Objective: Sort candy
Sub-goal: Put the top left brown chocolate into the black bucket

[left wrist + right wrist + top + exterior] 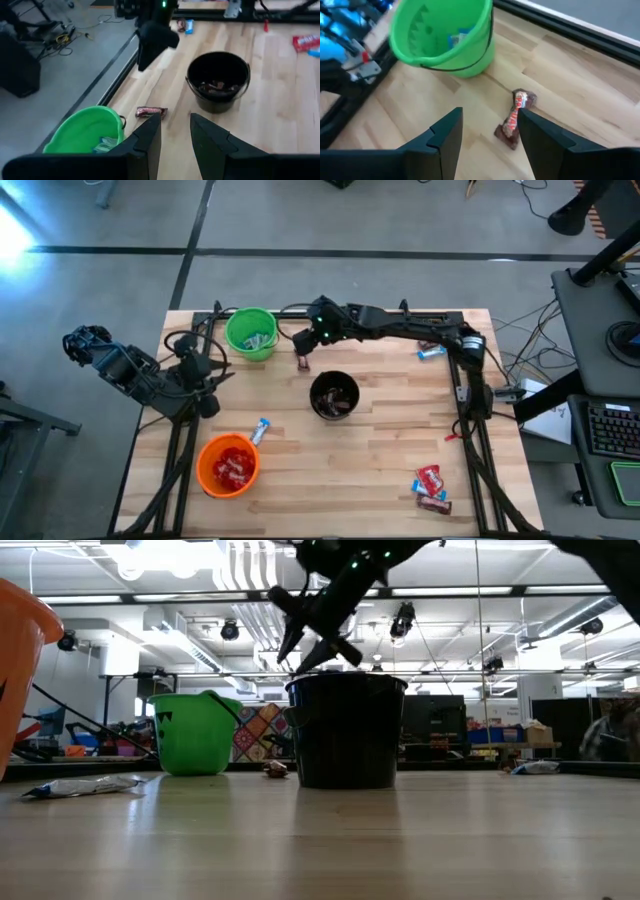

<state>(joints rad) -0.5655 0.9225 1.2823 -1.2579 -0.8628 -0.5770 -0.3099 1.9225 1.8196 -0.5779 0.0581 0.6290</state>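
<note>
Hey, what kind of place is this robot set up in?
Probably an open industrial lab or workshop: bare concrete floor around the wooden table, exposed ceiling ducts and strip lights, and a desk with a keyboard beside it.

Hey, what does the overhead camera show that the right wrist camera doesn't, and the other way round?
Only the high view shows the orange cup, the black cup, loose candy near the right edge and the left gripper waiting at the left edge. Only the right wrist view shows the right gripper open directly over the brown candy bar. Both show the green cup and that bar beside it.
</note>
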